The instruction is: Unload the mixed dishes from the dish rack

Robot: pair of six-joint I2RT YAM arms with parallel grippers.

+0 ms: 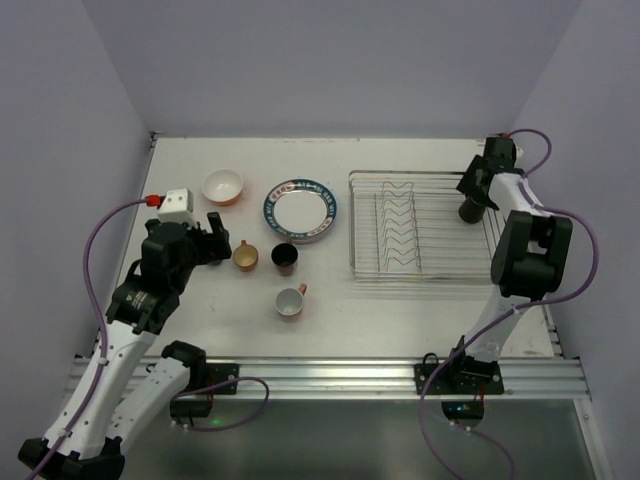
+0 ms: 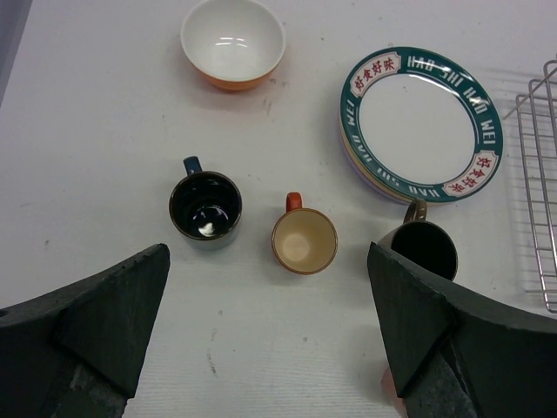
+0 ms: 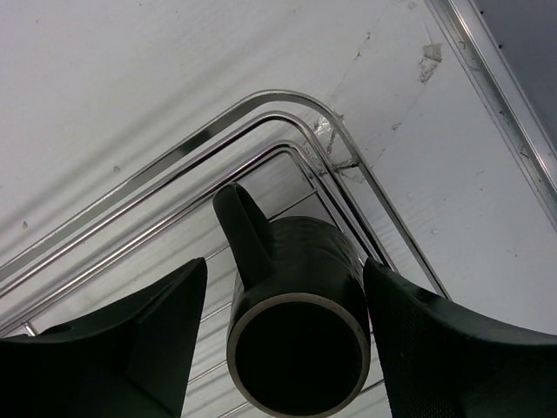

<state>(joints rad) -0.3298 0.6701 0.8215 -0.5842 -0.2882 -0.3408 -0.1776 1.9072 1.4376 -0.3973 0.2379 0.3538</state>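
Note:
The silver wire dish rack (image 1: 420,228) stands at the right; its corner shows in the right wrist view (image 3: 287,109). A black mug (image 3: 300,348) lies in the rack's far right corner (image 1: 469,211). My right gripper (image 3: 285,264) is open with a finger on each side of it; the right finger touches it. On the table sit an orange bowl (image 2: 232,39), a stack of plates with a dark-rimmed white one on top (image 2: 420,122), a dark blue mug (image 2: 205,205), an orange mug (image 2: 305,240), a dark mug (image 2: 424,247) and a pinkish mug (image 1: 290,302). My left gripper (image 2: 268,252) is open and empty, high over the leftmost mug.
The rack's zigzag plate dividers (image 1: 397,230) hold nothing. The rack's left edge (image 2: 540,174) lies right of the plate stack. A metal rail (image 1: 330,375) runs along the table's near edge. Lilac walls enclose the table on three sides.

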